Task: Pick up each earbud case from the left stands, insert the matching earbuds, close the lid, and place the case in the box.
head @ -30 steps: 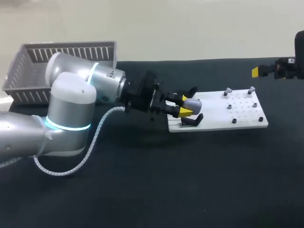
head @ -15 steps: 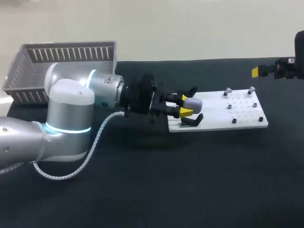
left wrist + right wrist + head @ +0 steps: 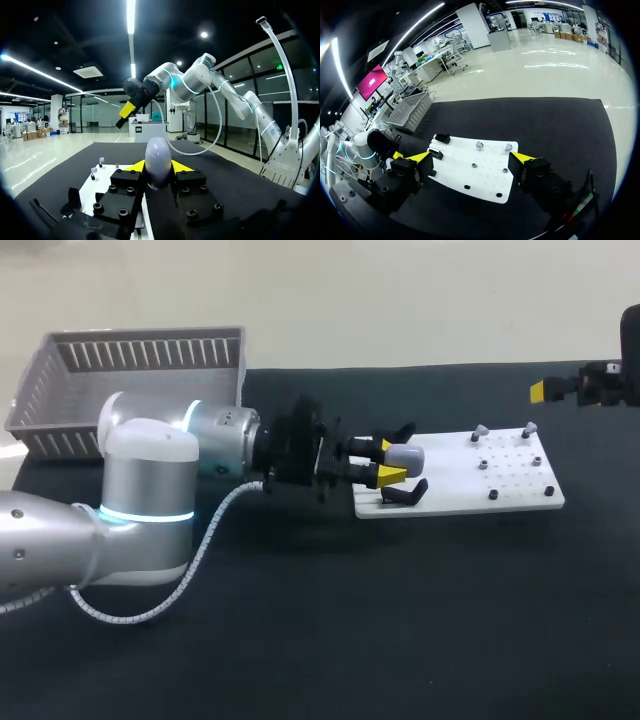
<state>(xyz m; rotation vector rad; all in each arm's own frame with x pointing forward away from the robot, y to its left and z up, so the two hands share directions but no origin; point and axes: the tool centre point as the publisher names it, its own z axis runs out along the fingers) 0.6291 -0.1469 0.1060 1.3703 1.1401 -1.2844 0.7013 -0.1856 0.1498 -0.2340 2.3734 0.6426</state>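
Earbud case (image 3: 406,455): pale grey and rounded, pinched from two sides by the left gripper (image 3: 389,461). It is at the left end of the white board (image 3: 515,475), between the two black stands. It is held clear of the board.
Table (image 3: 400,620): black top, bearing the board and the box.
Left arm (image 3: 150,480): silver, coming in from the left and stretched across to the board.
Box (image 3: 140,350): grey slatted basket at the far left, well apart from the case.
White board: flat, right of the middle, dotted with holes.
Right gripper (image 3: 472,157): fingers spread wide with nothing between them, at the table's far right.
Left gripper: yellow tips pressed on the case.
Black stands: one on the near side (image 3: 405,494), one on the far side (image 3: 401,430).
Earbuds: two small grey pieces (image 3: 481,430) (image 3: 529,427) along the board's far edge.
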